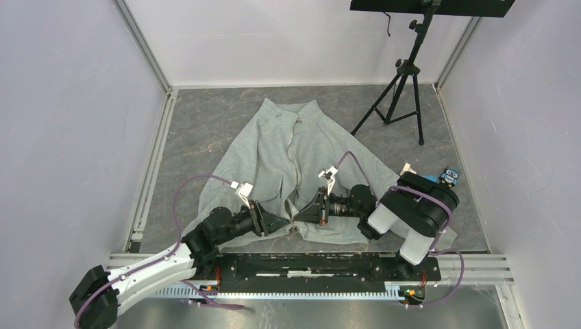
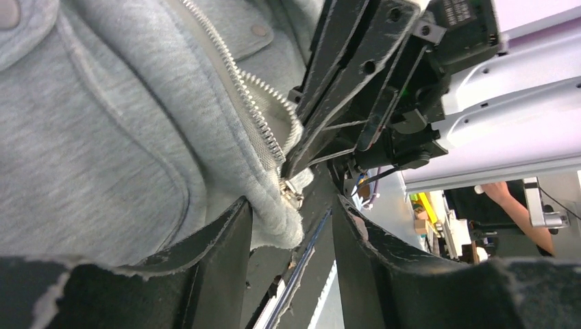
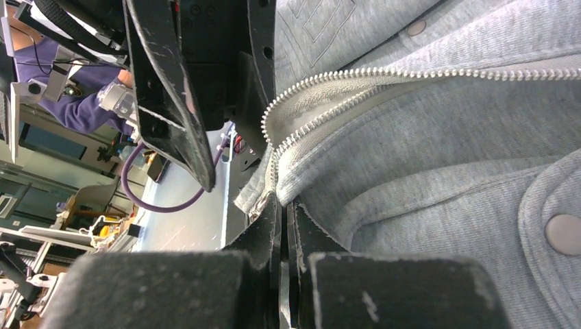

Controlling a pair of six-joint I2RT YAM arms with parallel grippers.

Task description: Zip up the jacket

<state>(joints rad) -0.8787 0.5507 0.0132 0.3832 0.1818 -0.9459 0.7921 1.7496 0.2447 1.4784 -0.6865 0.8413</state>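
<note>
Top view: one jacket (image 1: 260,154), light grey fleece with one pale centre zipper (image 1: 292,157), lies flat on the table (image 1: 199,130), collar far, hem nearest the two arms. The left gripper (image 1: 289,220) and right gripper (image 1: 297,216) meet at the hem.

Left wrist view: the left gripper's fingers stand apart, with the hem corner between them.

Right wrist view: the right gripper is clamped on the hem beside the parted zipper teeth. Two snap studs (image 3: 565,233) show.
</note>
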